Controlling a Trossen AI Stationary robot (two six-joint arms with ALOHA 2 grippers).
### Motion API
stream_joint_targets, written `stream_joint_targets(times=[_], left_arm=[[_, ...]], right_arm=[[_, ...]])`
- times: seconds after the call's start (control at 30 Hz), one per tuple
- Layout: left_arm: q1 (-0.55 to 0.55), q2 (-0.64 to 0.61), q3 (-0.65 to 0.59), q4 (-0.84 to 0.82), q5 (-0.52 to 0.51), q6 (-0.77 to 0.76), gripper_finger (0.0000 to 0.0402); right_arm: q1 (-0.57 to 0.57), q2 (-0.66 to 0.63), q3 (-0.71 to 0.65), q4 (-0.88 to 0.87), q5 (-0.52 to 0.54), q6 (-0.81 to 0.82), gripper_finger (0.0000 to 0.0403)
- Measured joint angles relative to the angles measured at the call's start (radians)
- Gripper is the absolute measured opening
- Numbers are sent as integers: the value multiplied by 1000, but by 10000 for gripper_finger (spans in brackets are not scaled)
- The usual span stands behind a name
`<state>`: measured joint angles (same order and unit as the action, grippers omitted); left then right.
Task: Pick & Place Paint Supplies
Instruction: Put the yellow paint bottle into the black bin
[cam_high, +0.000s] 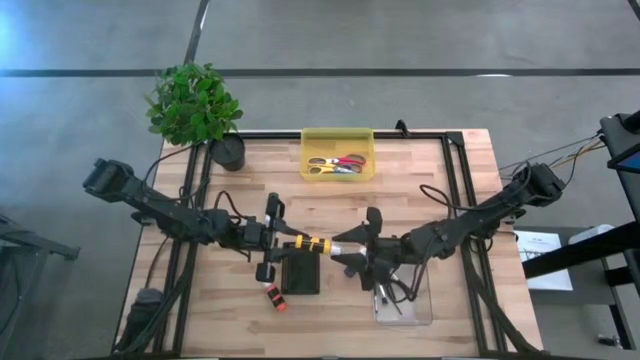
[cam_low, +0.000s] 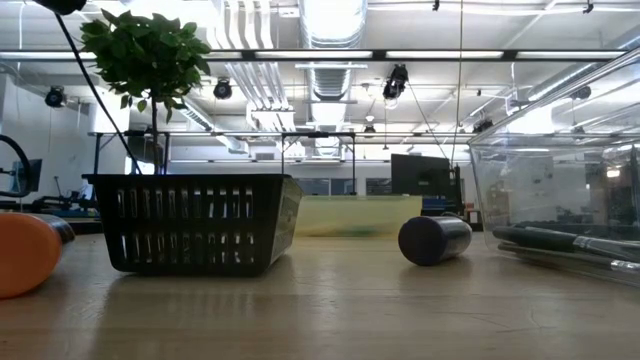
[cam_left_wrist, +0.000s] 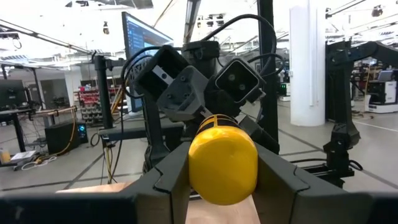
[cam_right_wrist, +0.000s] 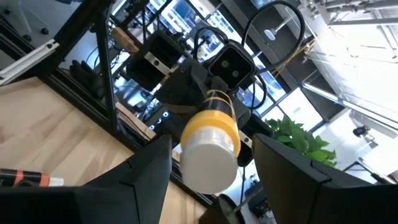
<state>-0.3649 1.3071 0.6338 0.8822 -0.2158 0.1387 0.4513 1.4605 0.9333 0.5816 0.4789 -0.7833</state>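
High view: a yellow-orange paint tube (cam_high: 312, 245) is held in the air above the counter (cam_high: 450, 200) between both arms. The left gripper (cam_high: 272, 243) has its jaws closed on the yellow end; the jaws of the right gripper (cam_high: 358, 248) stand wide around the white cap end, not touching it. The tube seems light, smooth and squeezable, so the stiffer cap end is judged the better place to grasp.

We see bright, even overhead light from ceiling strip lights (cam_low: 330, 55), glaring white in the low view. The orange tube (cam_low: 25, 255) nearest that lens is blurred. The yellow tube (cam_left_wrist: 222, 163) shows soft highlights; shadows on the surface (cam_high: 450, 190) are faint.
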Motion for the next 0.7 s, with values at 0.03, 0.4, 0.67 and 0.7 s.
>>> stream_joint_targets(times=[0.03,0.4,0.67,0.7], left_arm=[[0,0,0,0,0,0,140],[0,-1,0,1,0,0,140],[0,-1,0,4,-1,0,140],[0,-1,0,1,-1,0,140]], right_arm=[[3,0,0,0,7,-2,221],[7,-1,0,0,23,1,210],[9,-1,0,-1,23,-9,107],[9,-1,0,-3,23,-9,107]])
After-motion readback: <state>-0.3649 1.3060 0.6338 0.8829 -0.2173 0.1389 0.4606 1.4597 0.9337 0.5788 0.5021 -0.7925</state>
